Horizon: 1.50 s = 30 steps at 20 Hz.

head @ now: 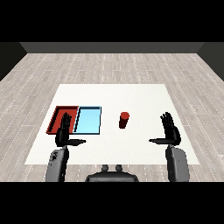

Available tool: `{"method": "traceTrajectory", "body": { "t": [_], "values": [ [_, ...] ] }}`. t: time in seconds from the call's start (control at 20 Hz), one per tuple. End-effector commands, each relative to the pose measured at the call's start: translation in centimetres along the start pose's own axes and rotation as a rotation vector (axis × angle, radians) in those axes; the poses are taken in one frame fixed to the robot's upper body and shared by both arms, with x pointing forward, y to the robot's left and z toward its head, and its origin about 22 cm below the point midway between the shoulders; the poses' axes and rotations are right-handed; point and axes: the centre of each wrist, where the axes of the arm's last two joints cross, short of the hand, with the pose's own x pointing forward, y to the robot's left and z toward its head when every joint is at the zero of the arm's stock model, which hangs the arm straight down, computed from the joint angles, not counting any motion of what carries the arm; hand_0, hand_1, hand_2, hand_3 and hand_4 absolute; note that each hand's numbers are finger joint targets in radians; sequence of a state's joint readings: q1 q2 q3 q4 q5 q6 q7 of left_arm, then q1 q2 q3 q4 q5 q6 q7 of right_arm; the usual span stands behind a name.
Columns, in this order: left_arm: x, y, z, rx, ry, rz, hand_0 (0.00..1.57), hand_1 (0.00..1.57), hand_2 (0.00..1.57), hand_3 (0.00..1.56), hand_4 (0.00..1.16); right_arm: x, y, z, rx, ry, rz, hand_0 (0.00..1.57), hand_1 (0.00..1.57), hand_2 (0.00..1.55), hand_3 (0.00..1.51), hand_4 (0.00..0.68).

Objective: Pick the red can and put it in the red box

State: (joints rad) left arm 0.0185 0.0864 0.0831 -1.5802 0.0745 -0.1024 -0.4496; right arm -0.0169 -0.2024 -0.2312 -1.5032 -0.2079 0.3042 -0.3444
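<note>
So the small red cylindrical can (124, 120) is plain, no label I can make out, a slightly brighter red on its round top and darker down the side. It stands upright near the middle of the flat white table (131, 96), just beside the light blue shallow rectangular tray (88, 120) but not touching it. The red shallow rectangular tray (57, 114) lies against that one, closer to the table's left edge.

Count: one can, two trays, two hands. The left black hand (64, 131) has straight fingers, thumb out, holding nothing, partly covering the red tray. The right black hand (170, 131) is the same near the right edge, well apart from the can.
</note>
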Motion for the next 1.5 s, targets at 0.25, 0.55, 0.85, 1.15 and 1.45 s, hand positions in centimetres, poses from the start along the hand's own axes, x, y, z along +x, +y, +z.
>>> {"method": "traceTrajectory", "body": {
  "t": [0.25,0.55,0.85,1.15,1.45],
  "values": [
    [0.8,-2.8,1.1,-0.004,-0.022,-0.003,0.0,0.0,0.0,0.0,0.0,0.8,1.5,-1.1,0.035,0.015,-0.039,0.0,0.0,0.0,0.0,0.0],
    [0.6,-1.9,-0.2,0.008,-0.032,-0.019,0.0,0.0,0.0,0.0,0.0,-2.8,3.1,-2.9,0.03,0.058,-0.071,0.0,0.0,0.0,0.0,0.0],
    [1.7,-1.6,-1.6,0.007,-0.045,0.011,0.0,0.0,0.0,0.0,0.0,-1.5,3.6,-3.0,0.054,0.064,-0.107,0.0,0.0,0.0,0.0,0.0],
    [0.3,-0.9,0.4,0.015,-0.028,0.002,0.0,0.0,0.0,0.0,0.0,-0.5,4.8,-3.8,0.063,0.091,-0.133,0.0,0.0,0.0,0.0,0.0],
    [1.3,-1.0,1.9,0.007,-0.054,0.016,0.0,0.0,0.0,0.0,0.0,-5.0,7.0,-3.9,0.089,0.121,-0.173,0.0,0.0,0.0,0.0,0.0]
  ]
}}
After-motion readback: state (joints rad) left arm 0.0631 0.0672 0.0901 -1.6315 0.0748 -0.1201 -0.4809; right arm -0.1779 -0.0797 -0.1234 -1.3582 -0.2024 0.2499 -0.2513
